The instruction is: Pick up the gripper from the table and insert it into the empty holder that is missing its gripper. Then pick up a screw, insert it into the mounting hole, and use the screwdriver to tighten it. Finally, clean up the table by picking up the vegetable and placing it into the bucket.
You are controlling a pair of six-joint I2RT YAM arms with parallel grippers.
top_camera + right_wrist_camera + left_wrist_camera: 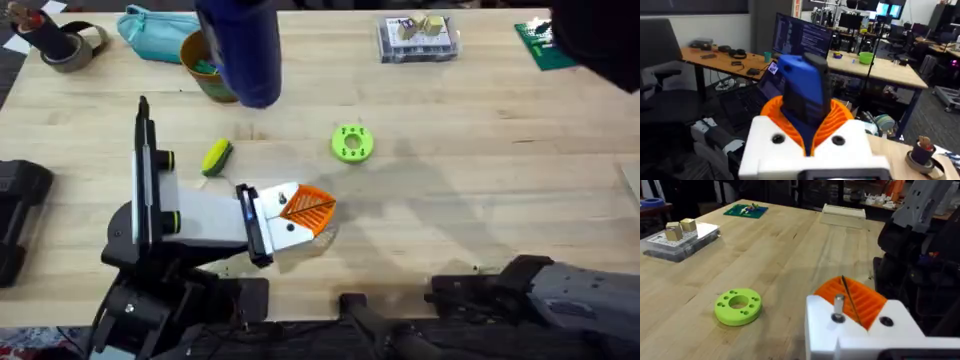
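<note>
My left gripper (308, 207) lies low over the table, its white holder (860, 332) carrying the orange latticed gripper (855, 299). The orange fingers meet along a dark seam, with nothing between them. A small screw (838, 306) stands upright in one mounting hole of the holder. My right gripper (805, 117) is raised high and shut on the blue screwdriver (802, 85), which looms large and blurred (242, 50) in the overhead view. The yellow-green vegetable (216, 157) lies on the table just beyond the left arm. The ochre bucket (200, 68) stands at the back left, partly hidden by the screwdriver.
A green round disc (351, 143) lies mid-table, ahead of the left gripper. A teal pouch (158, 30) and tape rolls (65, 42) sit at the back left. A clear parts box (418, 38) and a green board (535, 42) are at the back right.
</note>
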